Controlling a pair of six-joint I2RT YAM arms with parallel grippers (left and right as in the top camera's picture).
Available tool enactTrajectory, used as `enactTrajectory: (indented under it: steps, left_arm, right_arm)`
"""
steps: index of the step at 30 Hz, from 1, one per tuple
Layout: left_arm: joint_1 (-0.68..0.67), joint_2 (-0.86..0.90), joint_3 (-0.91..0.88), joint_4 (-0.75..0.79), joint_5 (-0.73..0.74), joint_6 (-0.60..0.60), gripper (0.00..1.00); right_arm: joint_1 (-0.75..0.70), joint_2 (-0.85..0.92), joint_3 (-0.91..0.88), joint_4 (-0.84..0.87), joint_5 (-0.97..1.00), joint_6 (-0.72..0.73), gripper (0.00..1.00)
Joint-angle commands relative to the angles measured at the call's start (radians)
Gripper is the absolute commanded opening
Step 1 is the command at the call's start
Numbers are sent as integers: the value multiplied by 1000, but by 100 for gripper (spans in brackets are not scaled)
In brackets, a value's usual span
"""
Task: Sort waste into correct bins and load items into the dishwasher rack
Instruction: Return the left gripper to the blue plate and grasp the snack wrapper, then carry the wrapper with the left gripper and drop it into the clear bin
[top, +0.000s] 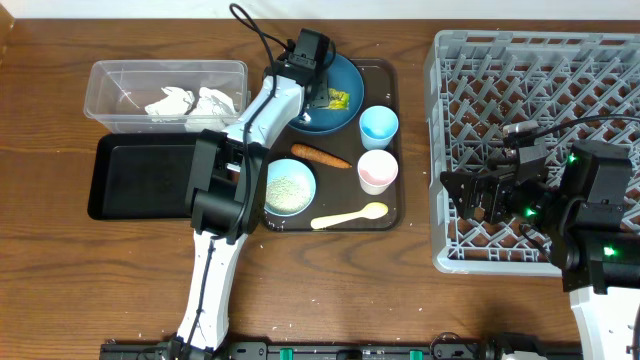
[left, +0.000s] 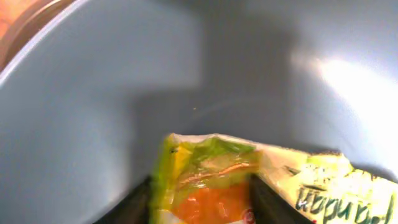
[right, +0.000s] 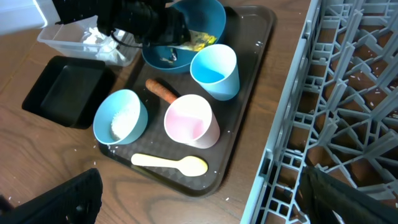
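Note:
My left gripper (top: 325, 92) is down on the dark blue plate (top: 345, 68), its jaws closing on the yellow-green snack wrapper (left: 205, 168), whose orange print sits between the black fingers (left: 134, 202). On the brown tray lie the carrot (top: 320, 155), the light blue cup (top: 378, 125), the white-pink cup (top: 377, 170), the light blue bowl (top: 290, 187) with rice in it, and the pale yellow spoon (top: 348, 216). My right gripper (top: 462, 195) hangs open and holds nothing, over the left edge of the grey dishwasher rack (top: 600, 60).
The clear tub (top: 110, 80) at the back left holds crumpled white tissue (top: 190, 100). In front of it lies the black tray (top: 140, 175). The brown serving tray (top: 392, 215) sits between these bins and the rack. Rice grains are scattered on the wood.

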Motion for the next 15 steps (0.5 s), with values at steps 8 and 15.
enactTrajectory:
  steps: [8,15]
  left_arm:
    - [-4,-13,-3,-12,45,11,6]
    - [8,-188,-3,-66,44,11,6]
  right_arm:
    - [-3,-2,21,-1,-9,-7,99]
    - [-3,-2,21,-2,-8,-7,99]
